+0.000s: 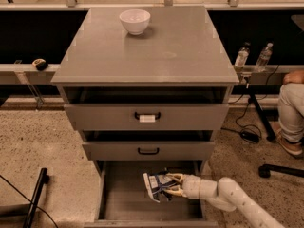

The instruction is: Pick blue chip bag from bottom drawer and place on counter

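Observation:
The blue chip bag (156, 185), crumpled dark blue and white, is held well above the floor of the open bottom drawer (123, 198). My gripper (172, 185) reaches into the drawer from the lower right on a white arm and is shut on the bag's right end. The grey counter (180, 46) tops the cabinet above.
A white bowl (135, 21) stands at the back of the counter. The two upper drawers (147, 117) with black handles stick out slightly above the bottom drawer. Two bottles (252, 57) and a seated person's leg (289, 113) are at the right. A black stand (35, 198) is at the lower left.

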`<state>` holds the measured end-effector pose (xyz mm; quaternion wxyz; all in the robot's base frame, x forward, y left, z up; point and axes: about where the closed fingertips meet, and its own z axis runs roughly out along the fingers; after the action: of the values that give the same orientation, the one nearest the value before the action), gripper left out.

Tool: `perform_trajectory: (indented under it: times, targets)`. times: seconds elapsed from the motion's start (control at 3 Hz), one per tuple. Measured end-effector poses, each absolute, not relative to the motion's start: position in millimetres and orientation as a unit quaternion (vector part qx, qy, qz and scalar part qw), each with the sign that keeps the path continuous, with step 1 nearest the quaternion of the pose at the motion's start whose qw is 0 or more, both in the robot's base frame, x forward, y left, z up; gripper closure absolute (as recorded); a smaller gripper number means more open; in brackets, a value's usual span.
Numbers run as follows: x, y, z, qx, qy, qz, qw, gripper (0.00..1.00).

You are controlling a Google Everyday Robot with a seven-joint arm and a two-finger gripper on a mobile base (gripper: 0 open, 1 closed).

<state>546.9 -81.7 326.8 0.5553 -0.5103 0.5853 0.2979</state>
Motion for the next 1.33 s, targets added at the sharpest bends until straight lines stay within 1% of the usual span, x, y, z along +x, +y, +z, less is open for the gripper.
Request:
perform_trajectory:
  times: [0.33, 0.67, 1.0, 1.33]
  targets:
    - [508.4, -60.0, 399.7, -0.551, 0.537, 0.328, 0.548, 1.0]
    - [477.1, -47.5, 458.0, -0.571, 0.504, 0.318, 0.564, 1.0]
    - [464.4, -41.5, 465.3, -0.573, 0.498, 0.322, 0.565, 1.0]
    - [463.6, -37.4, 480.1, -0.589, 0.483, 0.315, 0.567, 1.0]
